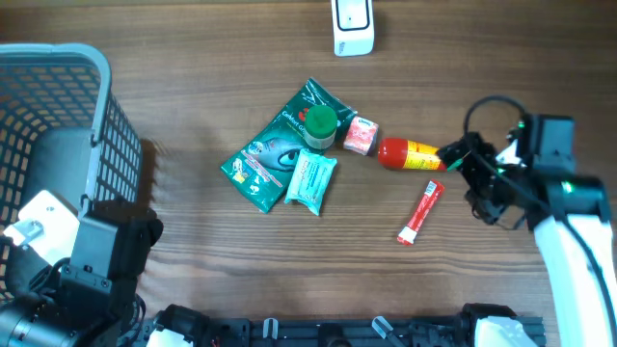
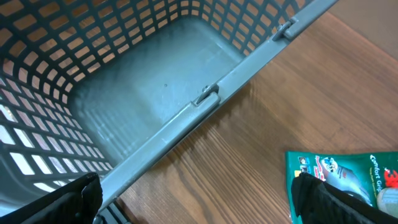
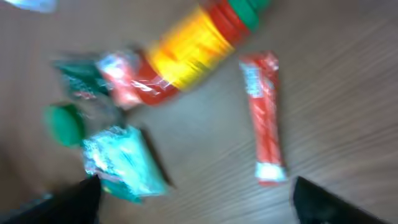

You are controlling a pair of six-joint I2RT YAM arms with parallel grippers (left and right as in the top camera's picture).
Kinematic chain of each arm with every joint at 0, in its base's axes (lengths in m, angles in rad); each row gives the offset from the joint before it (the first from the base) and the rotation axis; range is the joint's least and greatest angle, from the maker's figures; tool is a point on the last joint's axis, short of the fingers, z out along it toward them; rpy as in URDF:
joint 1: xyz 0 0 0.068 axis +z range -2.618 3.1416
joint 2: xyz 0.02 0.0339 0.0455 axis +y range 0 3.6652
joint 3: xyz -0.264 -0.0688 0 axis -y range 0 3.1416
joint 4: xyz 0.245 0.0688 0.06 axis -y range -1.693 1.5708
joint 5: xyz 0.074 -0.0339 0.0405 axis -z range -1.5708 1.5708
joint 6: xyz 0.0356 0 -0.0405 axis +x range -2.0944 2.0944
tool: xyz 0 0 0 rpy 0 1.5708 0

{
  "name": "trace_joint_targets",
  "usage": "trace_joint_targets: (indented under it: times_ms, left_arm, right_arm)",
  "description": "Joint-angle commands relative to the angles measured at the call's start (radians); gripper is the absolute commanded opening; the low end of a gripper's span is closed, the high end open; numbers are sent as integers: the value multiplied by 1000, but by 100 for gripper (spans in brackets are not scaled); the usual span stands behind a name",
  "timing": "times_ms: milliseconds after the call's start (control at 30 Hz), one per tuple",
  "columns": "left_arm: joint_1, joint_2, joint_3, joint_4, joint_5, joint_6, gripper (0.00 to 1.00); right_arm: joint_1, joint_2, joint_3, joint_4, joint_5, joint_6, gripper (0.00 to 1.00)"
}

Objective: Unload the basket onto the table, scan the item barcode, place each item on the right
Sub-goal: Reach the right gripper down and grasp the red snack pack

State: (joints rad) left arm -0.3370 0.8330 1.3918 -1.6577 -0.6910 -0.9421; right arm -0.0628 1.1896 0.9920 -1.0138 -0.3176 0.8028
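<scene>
Nearest us, in the left wrist view, the left gripper (image 2: 199,208) hangs over the edge of a grey basket (image 2: 205,102). Its dark fingers (image 2: 65,200) sit at the two lower corners of the frame, spread wide with nothing between them. From overhead, the basket fills the upper left of the frame on a wooden table (image 1: 193,260). At top centre stands a white scanner (image 1: 353,27). We see the goods clustered mid-frame: a green pouch (image 1: 275,145) with a green-capped jar (image 1: 319,125) on it, a teal packet (image 1: 310,181) at its lower edge, and a small pink packet (image 1: 362,135) to the right. Right of that lies a red and yellow bottle (image 1: 410,154) on its side, with a red sachet (image 1: 420,212) lower down and apart from it. The right gripper (image 3: 199,208) sits at centre right, just beside the bottle's right end; we cannot tell whether they touch. Its blurred wrist view shows the fingers wide apart and holding nothing.
</scene>
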Motion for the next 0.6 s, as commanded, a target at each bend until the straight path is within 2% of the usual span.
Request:
trace_joint_targets:
  times_ms: [0, 33, 100, 167, 233, 267, 333, 400, 567]
  left_arm:
    - [8, -2, -5, 0, -16, -16, 100]
    - [8, -2, -5, 0, -16, -16, 100]
    - [8, -2, -5, 0, -16, -16, 100]
    - [8, -2, -5, 0, -16, -16, 100]
    - [8, -2, -5, 0, -16, -16, 100]
    - [8, -2, -5, 0, -16, -16, 100]
    - [8, -2, -5, 0, -16, -16, 100]
    - [8, -2, -5, 0, -16, -16, 100]
    - [8, -2, -5, 0, -16, -16, 100]
  right_arm:
    - [69, 180, 7, -77, -12, -78, 89]
    - [118, 238, 7, -72, -12, -73, 84]
    - [209, 301, 7, -43, 15, -28, 83]
    - [309, 331, 7, -22, 154, 82, 81]
    - [383, 344, 7, -1, 285, 178, 72]
    - [412, 358, 7, 19, 357, 195, 71]
    - [438, 408, 7, 45, 449, 195, 71]
    - [438, 476, 7, 79, 449, 193, 71]
    - [438, 676, 7, 116, 418, 193, 61]
